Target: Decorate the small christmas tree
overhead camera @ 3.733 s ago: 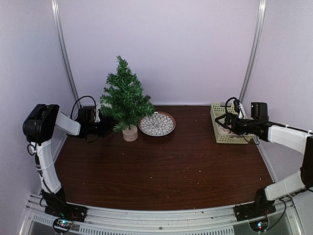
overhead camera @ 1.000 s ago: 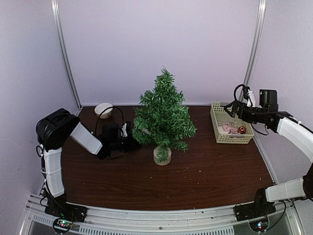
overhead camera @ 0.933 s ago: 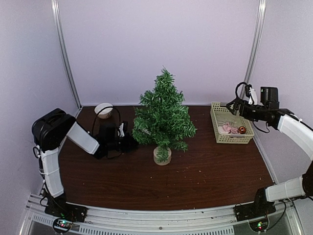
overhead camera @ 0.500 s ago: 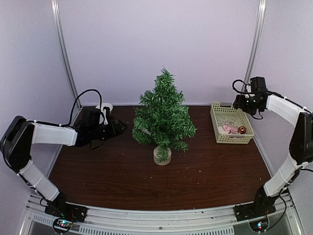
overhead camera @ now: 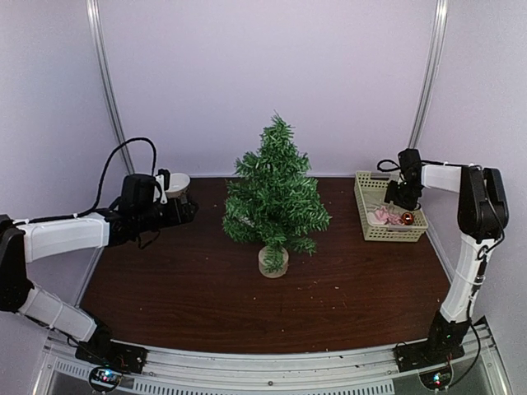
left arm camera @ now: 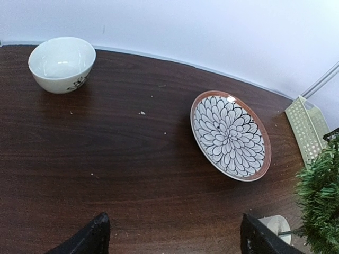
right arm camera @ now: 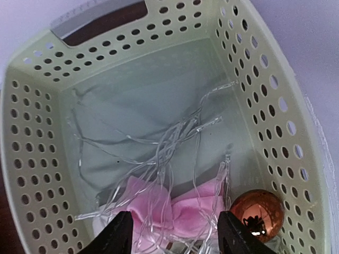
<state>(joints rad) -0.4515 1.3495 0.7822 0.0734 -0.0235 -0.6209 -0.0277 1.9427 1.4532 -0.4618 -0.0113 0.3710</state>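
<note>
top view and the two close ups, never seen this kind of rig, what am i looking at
Two white robot arms are bolted to the near edge of a dark brown wooden table. The wide picture looks down from above and behind them; the other two come from wrist cameras. In the middle stands the small green bristly christmas tree. The left tool hangs open and empty, facing a white ceramic bowl and a round flower-patterned plate. The right tool is open above a pale green perforated plastic basket holding a shiny copper ball, pink fabric and clear wire lights. Nothing is held.
</note>
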